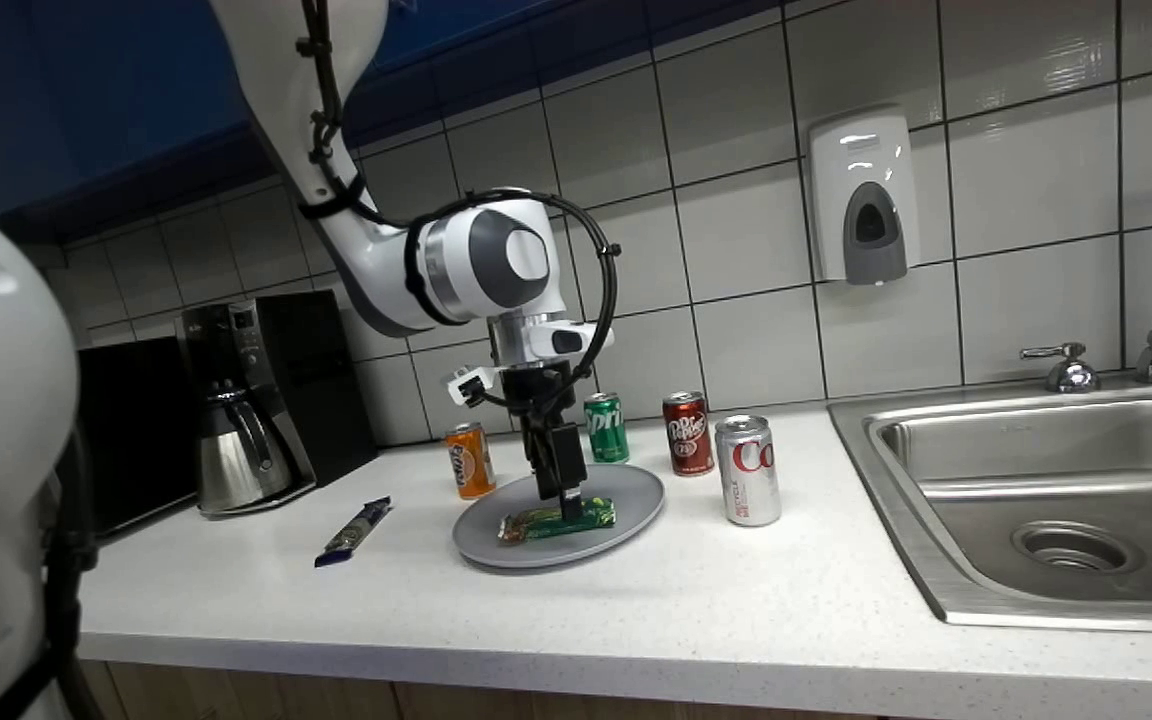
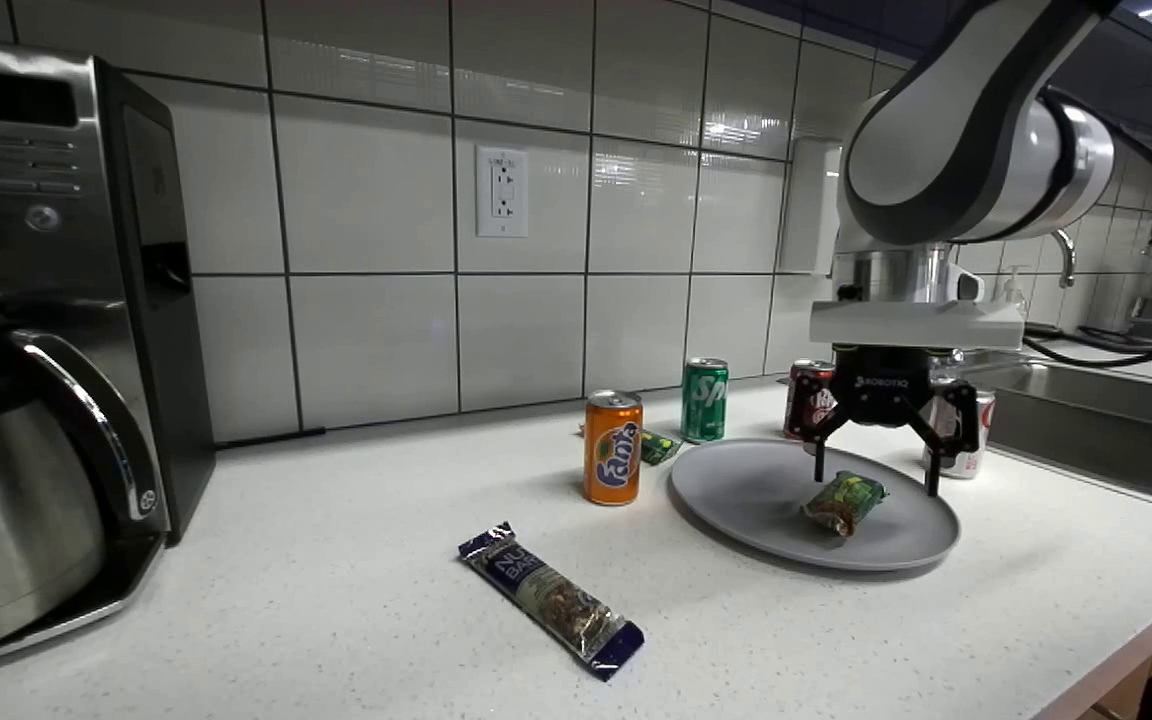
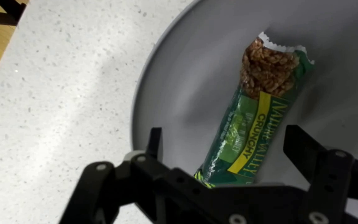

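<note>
Hand (image 2: 876,485) spread wide over a granola bar (image 3: 253,124); only an exterior view shows another green wrapper (image 2: 658,447) toward the counter's (image 2: 336,570) back edge.

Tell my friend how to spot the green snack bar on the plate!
Find the white counter with the metal sink, then the round gray plate. There, below the open gripper, lies a green bar with a yellow CRUNCHY stripe. It's the only bar on the plate; another green wrapper lies near the orange can.
</note>
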